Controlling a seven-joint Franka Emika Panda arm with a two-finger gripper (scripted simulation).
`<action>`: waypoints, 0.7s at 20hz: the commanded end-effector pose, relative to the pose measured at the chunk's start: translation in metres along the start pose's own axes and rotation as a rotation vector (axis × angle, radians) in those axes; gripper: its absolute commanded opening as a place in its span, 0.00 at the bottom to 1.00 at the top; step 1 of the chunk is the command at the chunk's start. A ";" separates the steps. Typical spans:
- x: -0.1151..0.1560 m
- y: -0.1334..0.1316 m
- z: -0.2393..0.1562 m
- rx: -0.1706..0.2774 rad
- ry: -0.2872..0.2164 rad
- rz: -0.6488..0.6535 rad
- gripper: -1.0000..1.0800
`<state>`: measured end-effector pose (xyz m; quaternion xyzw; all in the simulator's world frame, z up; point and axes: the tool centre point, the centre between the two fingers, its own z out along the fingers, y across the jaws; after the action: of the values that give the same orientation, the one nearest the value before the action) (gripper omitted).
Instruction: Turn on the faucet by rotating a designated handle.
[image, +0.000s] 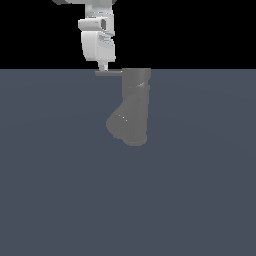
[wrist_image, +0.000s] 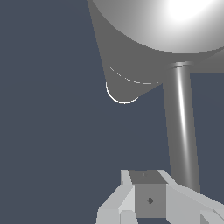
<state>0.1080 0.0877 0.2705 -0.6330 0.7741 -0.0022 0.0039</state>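
Note:
The faucet (image: 134, 107) is a dark-grey upright cylinder with a thick angled spout branching from its lower part toward the exterior view's left. The handle (image: 109, 73) is a thin grey rod jutting from the faucet's top toward the exterior view's left. My gripper (image: 103, 67) hangs straight down over the rod's outer end, its tip at or just above the rod. In the wrist view the faucet's top (wrist_image: 175, 26) and spout (wrist_image: 127, 81) fill the upper part. The handle (wrist_image: 180, 127) runs from the top past my gripper (wrist_image: 148, 192), beside the closed fingers (wrist_image: 186, 202), not between them.
The faucet stands on a flat blue-grey floor (image: 60, 190) that spreads all around it. The white arm (image: 97, 37) comes down from above, to the exterior view's left of the faucet's top. Behind is plain black.

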 end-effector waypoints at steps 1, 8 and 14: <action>0.002 0.010 0.000 -0.009 0.003 0.000 0.00; 0.003 0.028 0.000 -0.009 0.003 0.001 0.00; 0.004 0.045 0.000 -0.009 0.003 0.001 0.00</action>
<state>0.0719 0.0890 0.2705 -0.6306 0.7761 -0.0028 0.0037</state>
